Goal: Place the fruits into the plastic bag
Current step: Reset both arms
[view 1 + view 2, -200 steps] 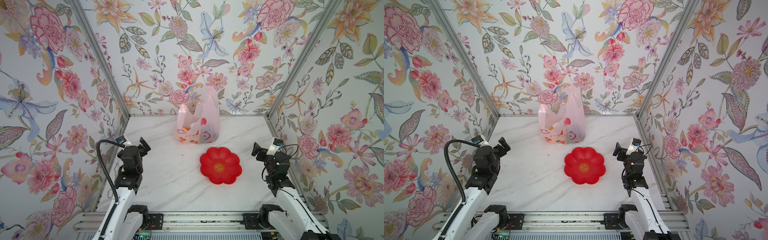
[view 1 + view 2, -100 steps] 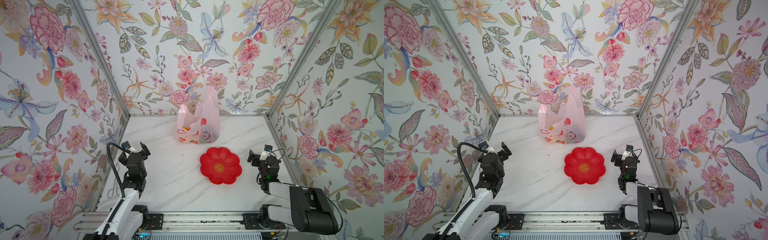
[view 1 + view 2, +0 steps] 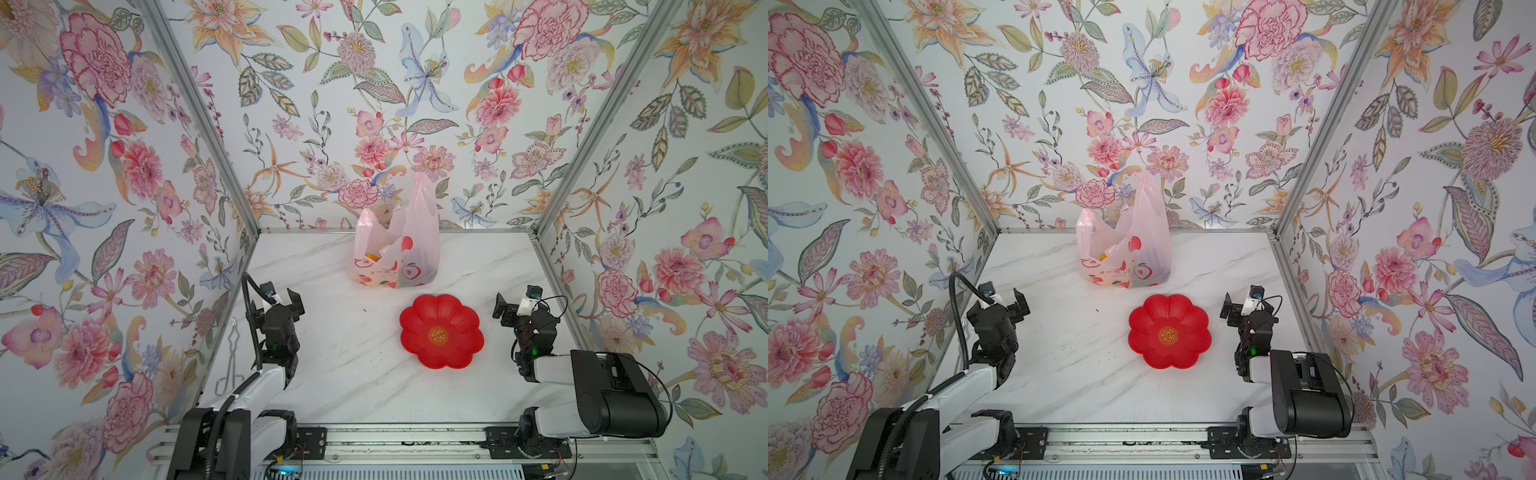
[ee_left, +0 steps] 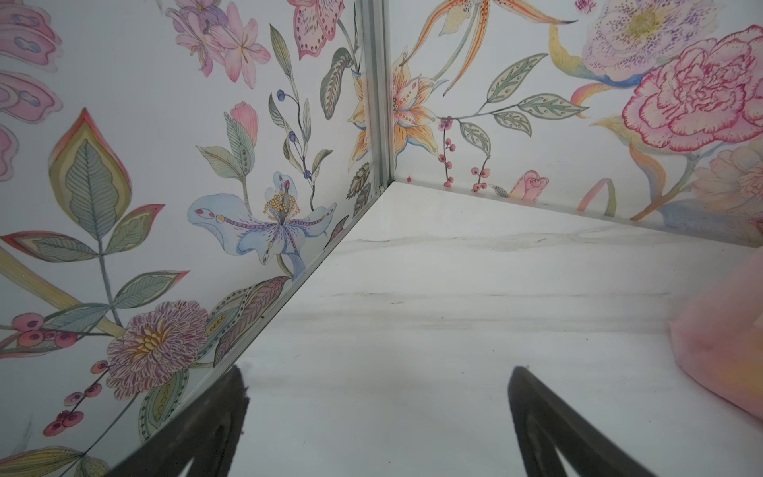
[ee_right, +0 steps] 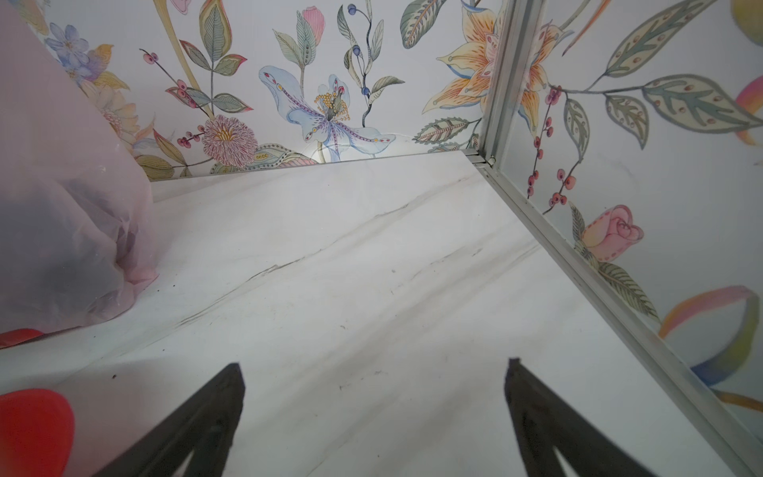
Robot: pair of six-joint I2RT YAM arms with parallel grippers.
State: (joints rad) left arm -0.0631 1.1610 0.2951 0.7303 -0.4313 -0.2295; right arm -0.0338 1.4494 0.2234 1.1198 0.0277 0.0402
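Two pincers hang wide open and empty, the left pincer (image 4: 377,369) and the right pincer (image 5: 373,363), low at the two sides of the worktop (image 3: 353,374). The fruits (image 3: 372,257) show dimly inside the plastic bag (image 3: 415,232) at the back; the red dish (image 3: 440,330) lies bare. Loading looks done, so nothing seems left to grasp, only parking the arms

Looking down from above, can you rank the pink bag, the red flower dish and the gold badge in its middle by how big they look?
1. The plastic bag, counting its raised handles. It is only narrowly ahead and stands farther from the camera, so this is unsure.
2. The red dish.
3. The gold badge, clearly smallest.
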